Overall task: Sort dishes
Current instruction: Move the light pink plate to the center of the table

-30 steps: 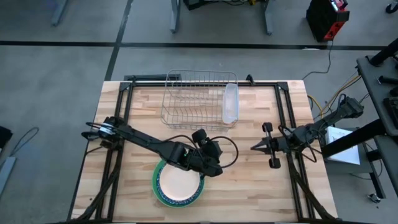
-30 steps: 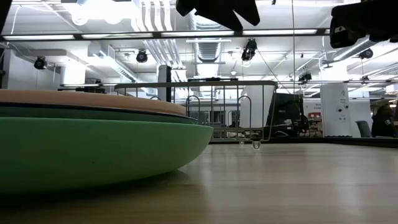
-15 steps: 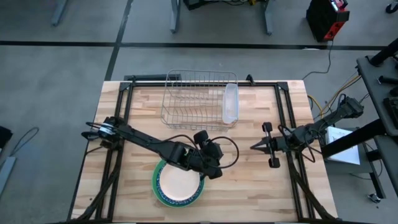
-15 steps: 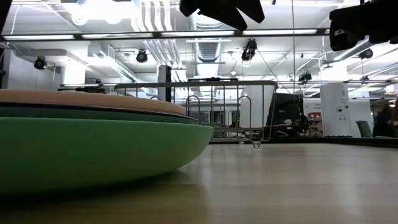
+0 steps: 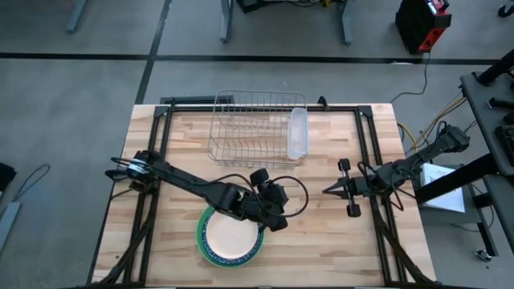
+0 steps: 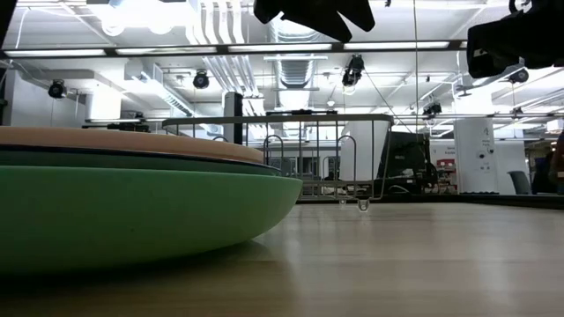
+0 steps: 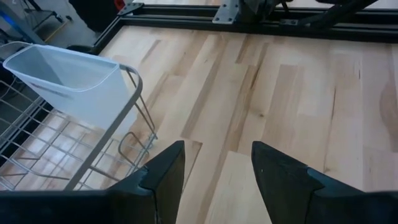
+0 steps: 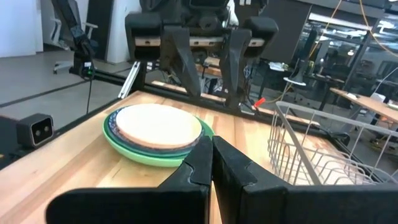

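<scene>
The dishes stand in one stack (image 5: 229, 239) near the table's front edge: a green plate (image 6: 132, 211) at the bottom rests on the wood, a dark blue rim (image 8: 155, 148) shows above it, and a peach-pink plate (image 8: 158, 123) sits on top. My left gripper (image 5: 277, 215) hangs open just over the stack's right far rim, touching nothing; in its wrist view only bare wood shows between the fingers (image 7: 214, 149). My right gripper (image 5: 326, 191) waits shut at the table's right, pointing toward the stack, fingertips together (image 8: 211, 142).
A silver wire rack (image 5: 253, 128) stands at the table's far middle, with a clear plastic tray (image 5: 298, 132) upright along its right side. Bare wood lies between the stack and the rack, and between the two grippers.
</scene>
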